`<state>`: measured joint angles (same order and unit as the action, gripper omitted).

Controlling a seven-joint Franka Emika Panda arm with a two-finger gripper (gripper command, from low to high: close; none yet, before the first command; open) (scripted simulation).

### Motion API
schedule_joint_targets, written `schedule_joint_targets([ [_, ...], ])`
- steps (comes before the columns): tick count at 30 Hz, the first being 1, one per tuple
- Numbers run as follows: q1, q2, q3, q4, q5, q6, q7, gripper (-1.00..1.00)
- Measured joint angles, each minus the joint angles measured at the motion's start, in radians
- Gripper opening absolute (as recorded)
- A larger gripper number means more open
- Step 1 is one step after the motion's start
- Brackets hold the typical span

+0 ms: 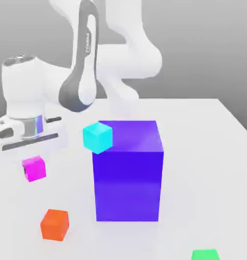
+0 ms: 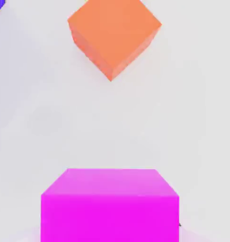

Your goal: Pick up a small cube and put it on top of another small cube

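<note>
Swinging across risks clipping the blue block [image 1: 128, 170] (it stands between). Gripper [image 1: 34, 147] clenched on the pink cube [image 1: 34, 168]; green cube [image 1: 205, 254] sits well apart on the worktop [image 1: 207, 152].

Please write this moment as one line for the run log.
stage: magenta cube lifted | claw: shut on magenta cube | green cube: on table, bare top | orange cube: on table | stack: not yet done

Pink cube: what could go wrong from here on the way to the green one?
1. The gripper is shut on the pink cube and would let go of it if it opens too soon.
2. The big blue block stands between it and the green cube.
3. The orange cube sits close by and could get bumped.
</note>
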<state>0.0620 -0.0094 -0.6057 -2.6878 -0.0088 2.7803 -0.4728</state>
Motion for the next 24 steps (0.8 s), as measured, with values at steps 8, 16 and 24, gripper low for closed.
schedule_joint_targets([
  [8,0.252,0.117,0.171,0.287,0.151,-0.142,0.025,-1.00],
  [16,0.432,0.275,0.358,0.460,0.152,-0.253,0.050,-1.00],
  [24,0.452,0.437,0.417,0.497,0.164,-0.172,0.027,1.00],
])
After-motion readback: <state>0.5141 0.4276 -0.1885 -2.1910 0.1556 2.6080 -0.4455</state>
